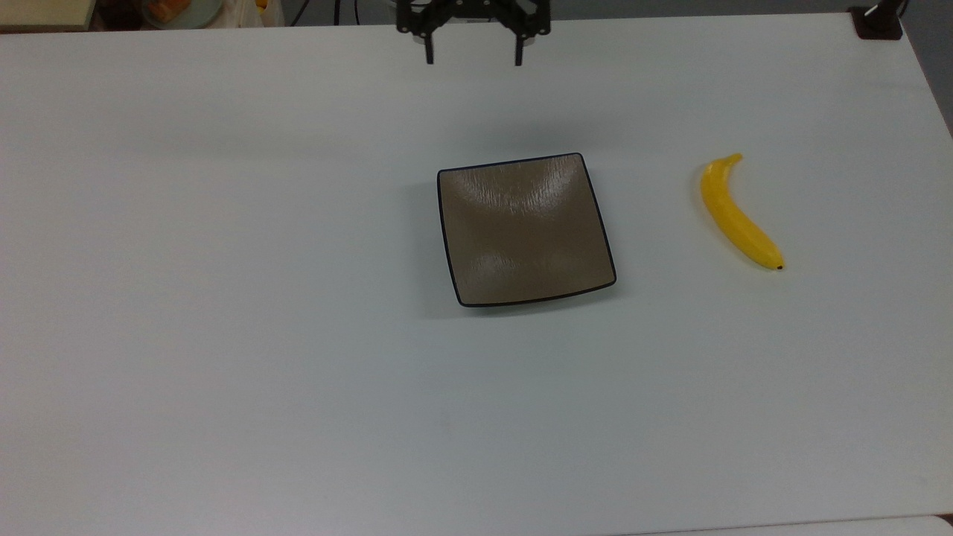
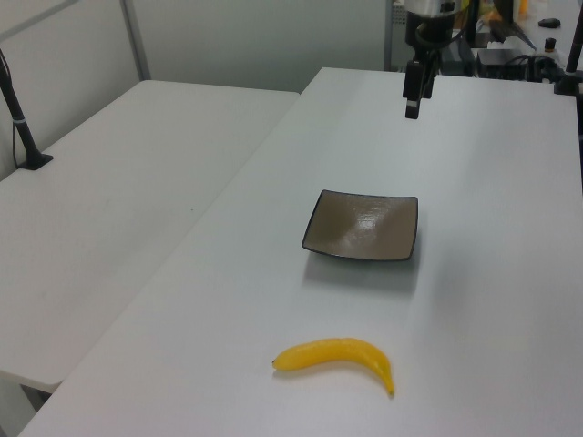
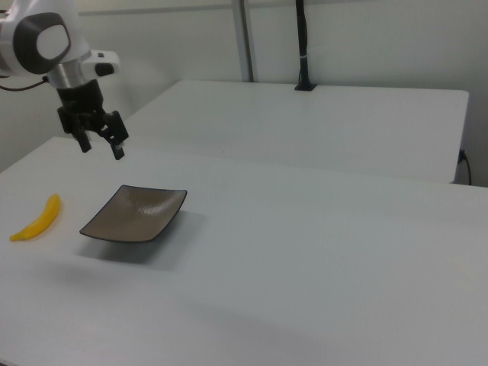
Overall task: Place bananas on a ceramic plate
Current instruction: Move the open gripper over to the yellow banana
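Observation:
A glossy yellow banana (image 1: 739, 214) (image 2: 339, 355) (image 3: 35, 219) lies on the white table, at the top view's right, well apart from the plate. The square grey-brown ceramic plate (image 1: 525, 228) (image 2: 363, 225) (image 3: 136, 213) sits mid-table with nothing on it. My gripper (image 1: 473, 55) (image 2: 413, 100) (image 3: 101, 146) hangs open in the air above the table's far edge in the top view, beyond the plate, its two dark fingers spread wide and holding nothing.
A second white table (image 2: 118, 200) (image 3: 320, 122) stands beside this one. A black post with a clamp base (image 1: 878, 21) (image 2: 23, 137) stands at the top view's upper right corner. Clutter (image 2: 510, 45) lies behind the arm's base.

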